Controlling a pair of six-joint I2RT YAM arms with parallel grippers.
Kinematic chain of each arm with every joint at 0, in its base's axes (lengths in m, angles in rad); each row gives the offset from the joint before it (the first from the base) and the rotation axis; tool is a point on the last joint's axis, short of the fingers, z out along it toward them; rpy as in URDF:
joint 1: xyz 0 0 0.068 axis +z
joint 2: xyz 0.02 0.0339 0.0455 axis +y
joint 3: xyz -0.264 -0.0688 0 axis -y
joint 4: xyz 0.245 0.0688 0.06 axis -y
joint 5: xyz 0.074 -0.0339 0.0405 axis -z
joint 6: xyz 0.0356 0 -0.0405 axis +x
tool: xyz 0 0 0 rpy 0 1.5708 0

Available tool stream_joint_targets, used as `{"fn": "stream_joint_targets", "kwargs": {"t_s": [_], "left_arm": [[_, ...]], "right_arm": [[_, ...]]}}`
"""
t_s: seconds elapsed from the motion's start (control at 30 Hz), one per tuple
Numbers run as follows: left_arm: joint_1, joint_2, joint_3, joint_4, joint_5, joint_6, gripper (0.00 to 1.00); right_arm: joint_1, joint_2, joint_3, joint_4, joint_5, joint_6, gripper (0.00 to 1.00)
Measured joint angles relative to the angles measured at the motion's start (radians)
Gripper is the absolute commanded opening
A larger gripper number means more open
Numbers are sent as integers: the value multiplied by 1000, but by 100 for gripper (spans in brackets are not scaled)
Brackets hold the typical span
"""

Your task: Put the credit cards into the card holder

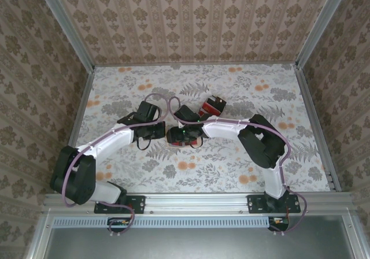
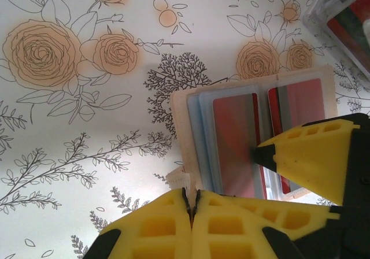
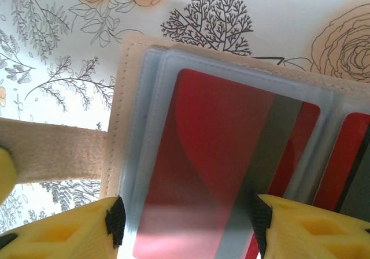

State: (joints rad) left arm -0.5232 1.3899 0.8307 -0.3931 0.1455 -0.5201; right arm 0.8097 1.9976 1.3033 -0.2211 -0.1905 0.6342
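Observation:
The tan card holder (image 2: 180, 117) lies open on the floral table, its clear sleeves facing up. A red credit card (image 3: 214, 155) with a grey stripe sits in the left sleeve, and another red card (image 2: 299, 100) sits in the right one. My left gripper (image 2: 193, 198) is shut on the holder's tan strap (image 3: 52, 152) at its near edge. My right gripper (image 3: 186, 219) hangs open just above the left card, one pad on each side of it. In the top view the right gripper is over the holder (image 1: 176, 144) at mid-table, the left one beside it.
A clear box (image 1: 214, 106) with more red and dark cards stands just behind the holder, also seen as the clear box (image 2: 347, 16) at the upper right. The right gripper's yellow finger (image 2: 306, 155) reaches over the holder. Patterned walls close in the table.

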Motion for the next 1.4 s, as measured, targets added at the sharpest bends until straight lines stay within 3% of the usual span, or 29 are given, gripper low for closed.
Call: {"fn": "stream_joint_targets", "kwargs": {"t_s": [0.27, 0.77, 1.1, 1.4], "left_arm": [[0, -18, -5, 1, 7, -4, 0], [11, -42, -17, -1, 7, -4, 0], [53, -51, -56, 1, 14, -4, 0], [99, -51, -72, 5, 23, -3, 0]], "right_arm": [[0, 12, 9, 11, 4, 2, 66], [0, 13, -2, 53, 25, 7, 43], [-18, -19, -73, 146, -26, 29, 35], [-59, -22, -144, 213, -103, 66, 35]]}}
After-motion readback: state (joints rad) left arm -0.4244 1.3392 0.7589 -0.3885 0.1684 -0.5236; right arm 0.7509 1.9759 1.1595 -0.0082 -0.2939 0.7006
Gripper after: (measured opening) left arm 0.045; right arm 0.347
